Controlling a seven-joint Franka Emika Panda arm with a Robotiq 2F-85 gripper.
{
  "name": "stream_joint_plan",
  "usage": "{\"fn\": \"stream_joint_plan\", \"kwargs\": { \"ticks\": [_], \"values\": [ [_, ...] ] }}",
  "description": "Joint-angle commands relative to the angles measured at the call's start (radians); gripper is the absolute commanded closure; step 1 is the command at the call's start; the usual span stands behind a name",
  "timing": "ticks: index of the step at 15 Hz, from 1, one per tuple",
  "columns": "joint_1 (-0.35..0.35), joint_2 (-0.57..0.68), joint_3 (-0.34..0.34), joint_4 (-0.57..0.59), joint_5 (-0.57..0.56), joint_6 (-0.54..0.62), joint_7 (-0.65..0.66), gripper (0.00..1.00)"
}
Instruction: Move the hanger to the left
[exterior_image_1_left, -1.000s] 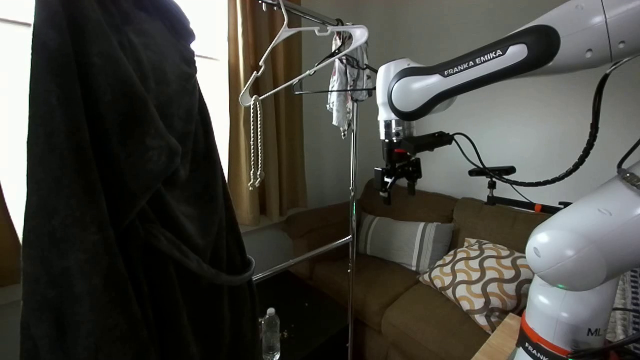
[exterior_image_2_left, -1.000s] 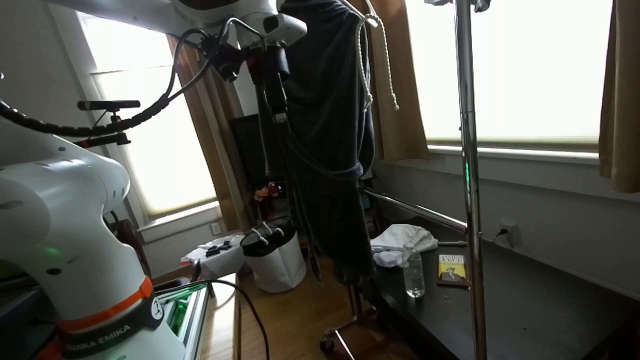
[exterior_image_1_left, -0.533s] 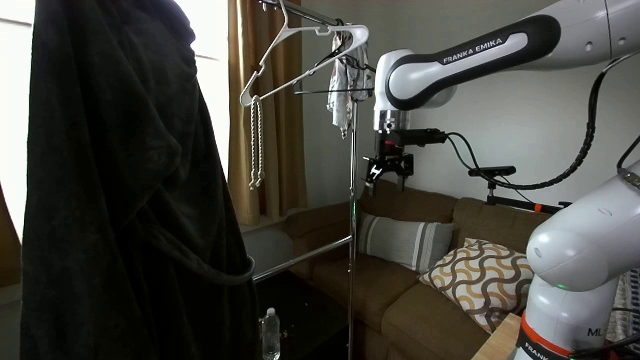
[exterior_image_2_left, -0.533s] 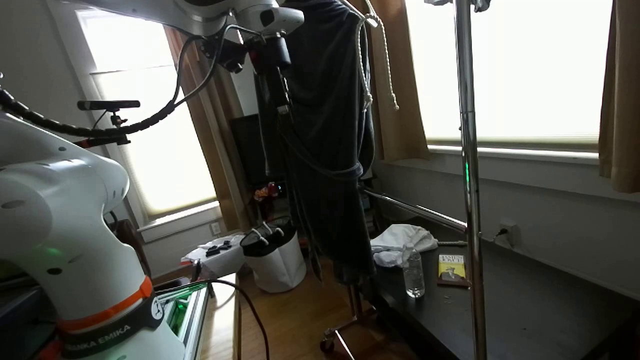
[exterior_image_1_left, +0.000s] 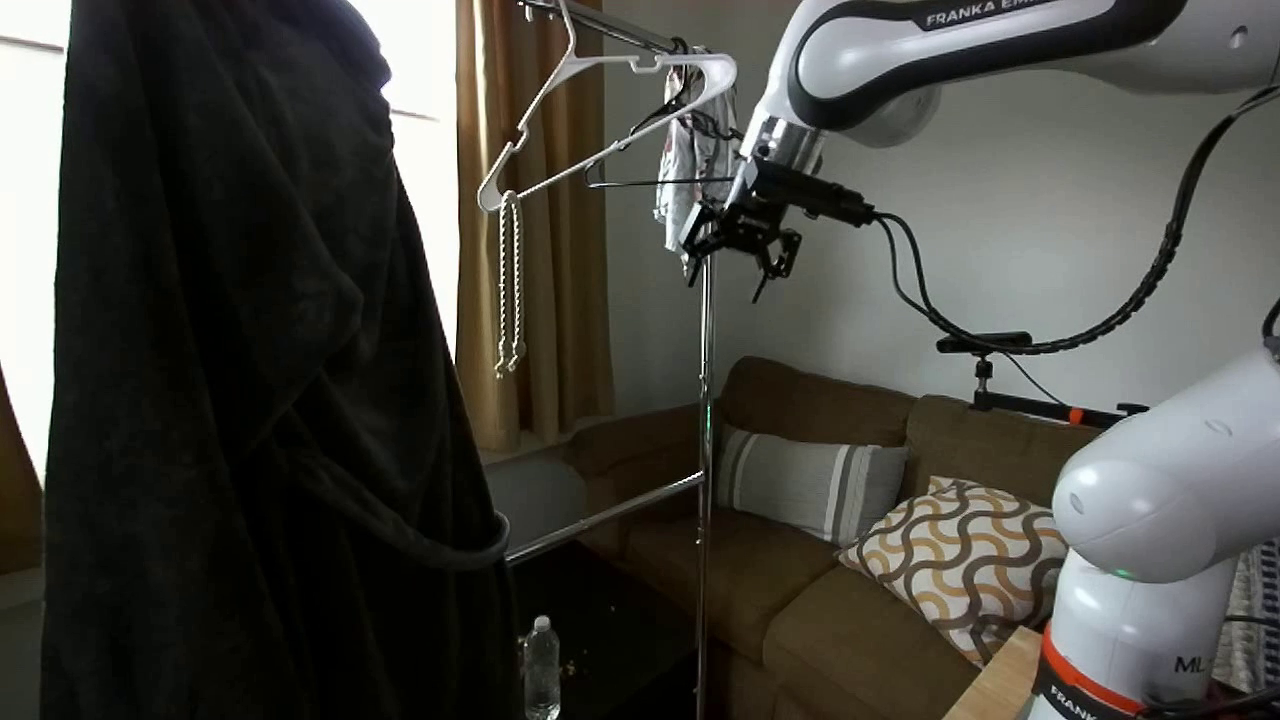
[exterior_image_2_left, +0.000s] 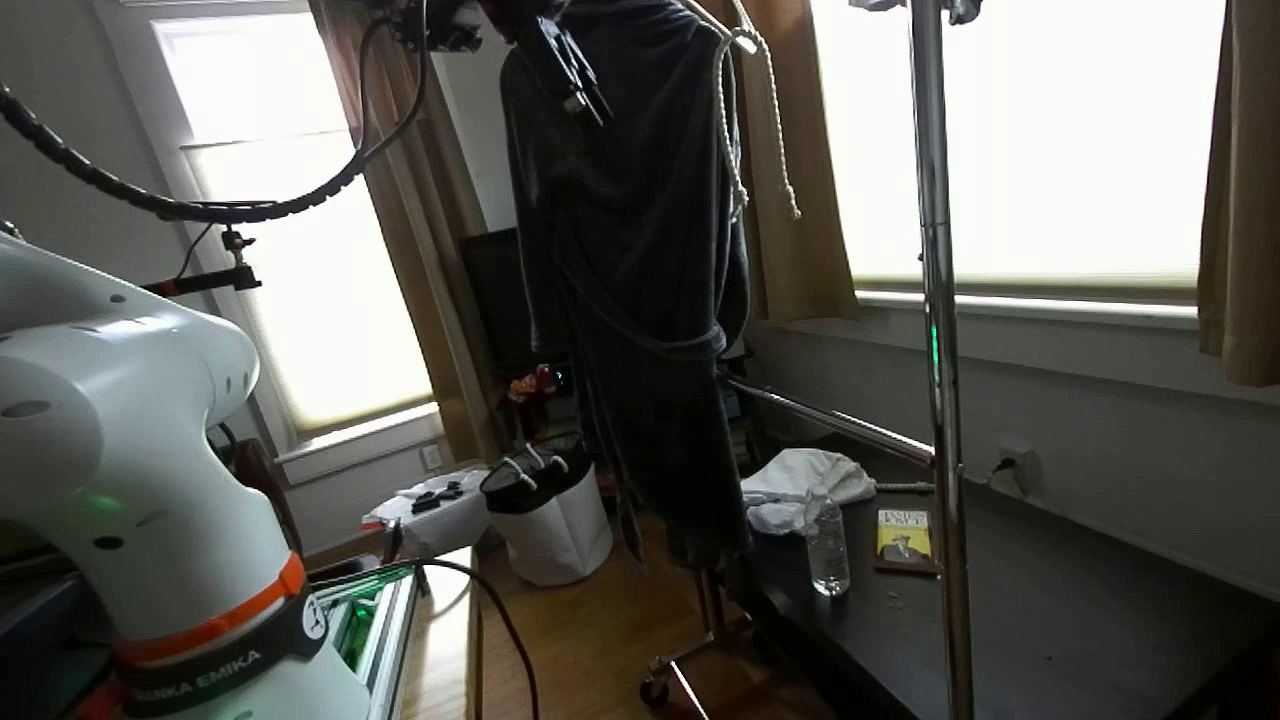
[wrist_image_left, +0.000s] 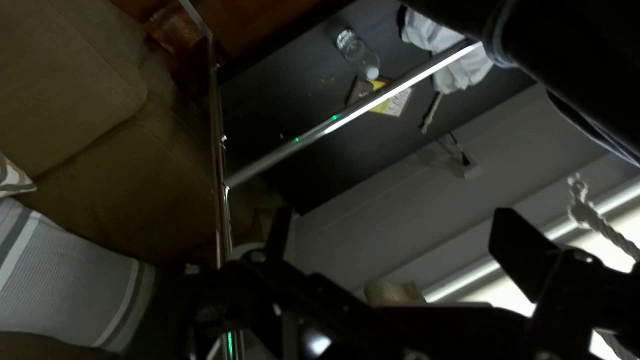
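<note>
The white hanger (exterior_image_1_left: 716, 72) hangs tilted from the top rail of the clothes rack in an exterior view. A looped whitish rope (exterior_image_1_left: 511, 285) dangles from its lower corner. In an exterior view only a small end of the hanger (exterior_image_2_left: 745, 41) shows at the top edge, with the rope beside it. My gripper (exterior_image_1_left: 726, 287) is open and empty, tilted, right of and below the hanger and apart from it. It also shows near the top against the dark garment (exterior_image_2_left: 592, 112). In the wrist view the open fingers (wrist_image_left: 392, 220) hold nothing; the hanger is out of view there.
A large black garment (exterior_image_1_left: 230, 360) hangs left of the hanger. A black hanger and a patterned cloth (exterior_image_1_left: 678, 180) hang behind it, close to my gripper. The rack's chrome post (exterior_image_1_left: 704, 400) stands below. A couch (exterior_image_1_left: 800, 600), a bottle (exterior_image_1_left: 541, 665) and a book (exterior_image_2_left: 905, 540) are lower down.
My arm has risen, and my gripper has moved up and slightly left in an exterior view. It has tilted from pointing straight down. The hanger stays in place.
</note>
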Motion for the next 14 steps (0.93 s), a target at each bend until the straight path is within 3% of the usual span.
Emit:
{"fn": "stream_joint_plan", "kwargs": {
  "ticks": [1, 7, 8, 9, 11, 13, 14],
  "values": [
    [0.001, -0.103, -0.040, -0.036, 0.021, 0.101, -0.048, 0.00],
    [-0.021, -0.089, -0.083, 0.053, -0.024, 0.103, -0.205, 0.00],
    [-0.096, -0.072, -0.050, 0.077, -0.058, 0.070, -0.114, 0.00],
    [-0.034, -0.095, -0.073, 0.042, -0.012, 0.111, -0.168, 0.00],
    [-0.075, -0.084, -0.066, 0.057, -0.035, 0.103, -0.148, 0.00],
    [0.005, -0.059, -0.117, 0.060, 0.045, 0.155, -0.249, 0.00],
    [0.025, -0.059, -0.139, 0.086, 0.056, 0.115, -0.300, 0.00]
  ]
}}
